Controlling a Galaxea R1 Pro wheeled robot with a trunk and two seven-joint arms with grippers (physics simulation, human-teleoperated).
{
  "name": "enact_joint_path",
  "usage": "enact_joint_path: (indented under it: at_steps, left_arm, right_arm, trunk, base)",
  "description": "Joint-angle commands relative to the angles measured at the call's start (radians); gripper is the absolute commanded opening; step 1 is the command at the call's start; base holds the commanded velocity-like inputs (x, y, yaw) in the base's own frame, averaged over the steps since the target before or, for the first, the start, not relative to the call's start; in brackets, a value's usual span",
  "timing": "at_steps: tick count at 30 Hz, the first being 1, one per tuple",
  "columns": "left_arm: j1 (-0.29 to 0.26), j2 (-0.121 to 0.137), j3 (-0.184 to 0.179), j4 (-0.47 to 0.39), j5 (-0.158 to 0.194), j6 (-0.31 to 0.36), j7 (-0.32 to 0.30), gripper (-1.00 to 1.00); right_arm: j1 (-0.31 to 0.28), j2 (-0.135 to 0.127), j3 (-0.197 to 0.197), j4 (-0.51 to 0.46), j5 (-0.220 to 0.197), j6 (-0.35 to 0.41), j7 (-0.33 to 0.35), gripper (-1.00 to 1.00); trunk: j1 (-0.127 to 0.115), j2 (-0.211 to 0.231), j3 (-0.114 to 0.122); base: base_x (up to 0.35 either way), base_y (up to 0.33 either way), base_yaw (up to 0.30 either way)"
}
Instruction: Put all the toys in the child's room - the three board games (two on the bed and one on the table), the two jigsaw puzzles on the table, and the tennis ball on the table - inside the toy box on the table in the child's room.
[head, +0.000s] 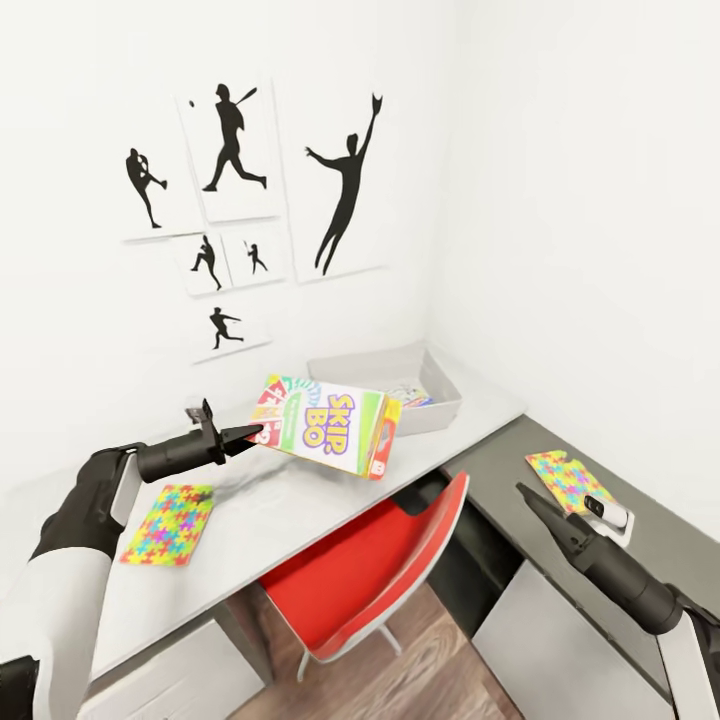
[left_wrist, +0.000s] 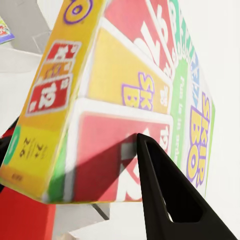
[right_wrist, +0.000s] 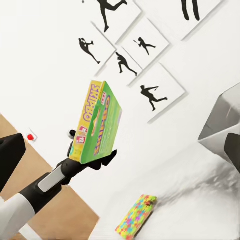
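While the left gripper clamps one end of the green, yellow and red printed board game box, the box hangs clear above the long pale grey-white table, open air all round it. At the gripper's seven o'clock one thin multicoloured jigsaw puzzle board lies flat near the table's front edge. At the box's two o'clock sits the shallow pale grey toy box, partly hidden by the game box. Below, a red chair fills the corner gap. Further right, a second jigsaw puzzle lies just beyond the right gripper, whose jaws I cannot tell apart.
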Motion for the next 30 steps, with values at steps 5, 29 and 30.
enact_joint_path:
  at_steps: [5,29,30]
  left_arm:
    - [-0.001,-0.003,0.001,0.000,0.003,0.007,-0.006,-1.00]
    - [-0.001,-0.003,0.002,-0.005,0.003,0.007,-0.011,-1.00]
    - [-0.001,-0.003,0.002,-0.005,0.003,0.007,-0.011,-1.00]
  right_arm:
    - [-0.001,0.000,0.000,0.000,-0.004,0.009,0.003,1.00]
    - [-0.001,-0.002,-0.002,0.002,-0.008,0.012,0.003,1.00]
    - [-0.001,-0.002,-0.002,0.002,-0.008,0.012,0.002,1.00]
  trunk:
    - [0.001,-0.002,0.005]
    - [0.001,-0.002,0.030]
    - [0.001,-0.002,0.030]
  base:
    - [0.012,-0.200,0.189]
    - [0.146,-0.054,0.155]
    - [0.322,-0.003,0.014]
